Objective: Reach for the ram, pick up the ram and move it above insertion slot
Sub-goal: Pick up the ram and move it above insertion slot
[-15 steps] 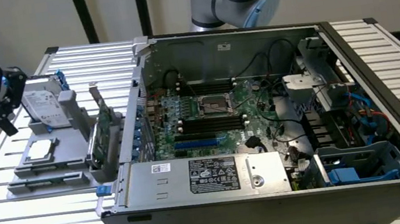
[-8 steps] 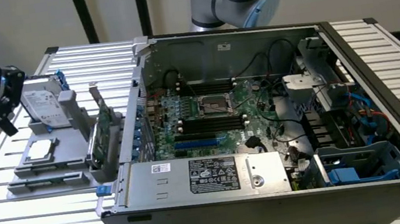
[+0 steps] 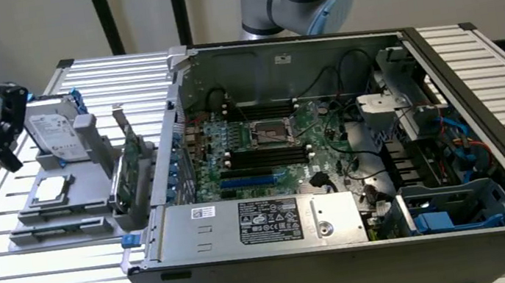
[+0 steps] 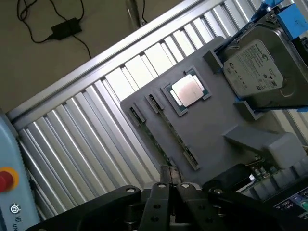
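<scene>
one thin green ram (image 4: 160, 148) stands on edge in a slot of the grey fixture (image 4: 211, 127), seen edge-on, just beside the processor (image 4: 186, 90). the hard drive (image 4: 262, 65) is propped further along the same fixture. i judge the stick light, stiff and fragile: best pinched across its flat faces near mid-length, clear of the contacts, and lifted straight out. the gripper (image 4: 172, 181) hovers above it, not touching, fingers pressed together with nothing between. the open computer case (image 3: 346, 240) lies to the exterior view's right.
</scene>
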